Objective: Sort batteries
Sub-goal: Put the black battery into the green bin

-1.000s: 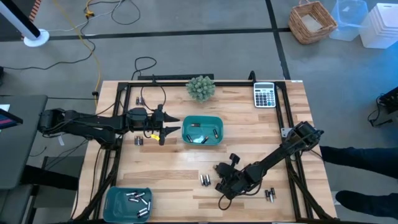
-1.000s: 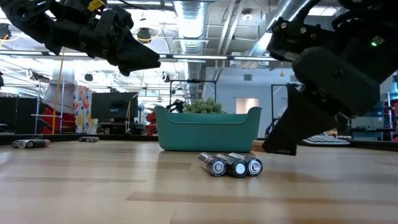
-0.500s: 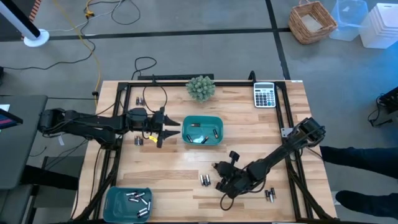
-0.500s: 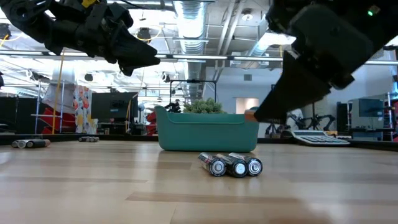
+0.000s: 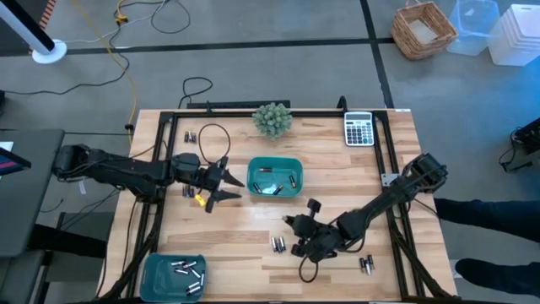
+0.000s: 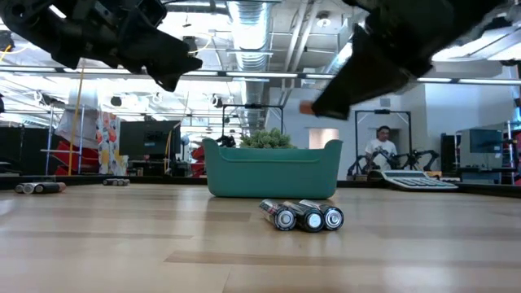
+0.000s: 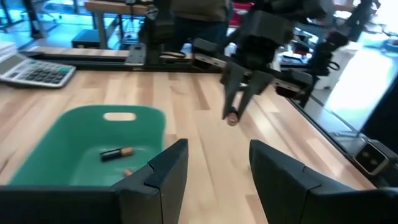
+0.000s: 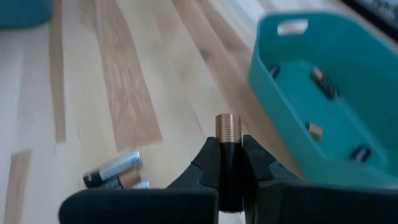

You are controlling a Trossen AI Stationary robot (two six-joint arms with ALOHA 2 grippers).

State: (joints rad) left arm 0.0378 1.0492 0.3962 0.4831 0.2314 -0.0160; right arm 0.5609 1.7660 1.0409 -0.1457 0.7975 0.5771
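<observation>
My right gripper [image 5: 293,225] hangs above the table's near middle, shut on one battery [image 8: 227,126] with a copper-coloured end. Three more batteries [image 6: 305,216] lie side by side on the wood below it. The middle teal tray [image 5: 275,190] holds a few batteries [image 8: 323,81]. A second teal tray [image 5: 160,274] at the near left corner holds several batteries. My left gripper [image 5: 229,184] hovers open just left of the middle tray, nothing between its fingers [image 7: 165,171]. My right gripper pinches the battery's dark body [image 8: 227,158] between its two fingers. The battery lies along the fingers, its copper end [image 8: 227,124] sticking out past the tips. The fingers slant downward toward the middle tray. The battery is lifted clear of the table.
Three batteries [image 5: 365,264] lie near the right front edge, and others lie at the left [image 5: 187,192] and far left [image 5: 190,135]. A calculator [image 5: 359,129] and a small plant [image 5: 272,118] stand at the far edge. A person [image 6: 378,150] sits beyond the table.
My right gripper has risen from the table with the battery, which is now well clear of the wood, and has rolled somewhat. My left gripper has swung a little toward the table's near edge and turned, staying open.
</observation>
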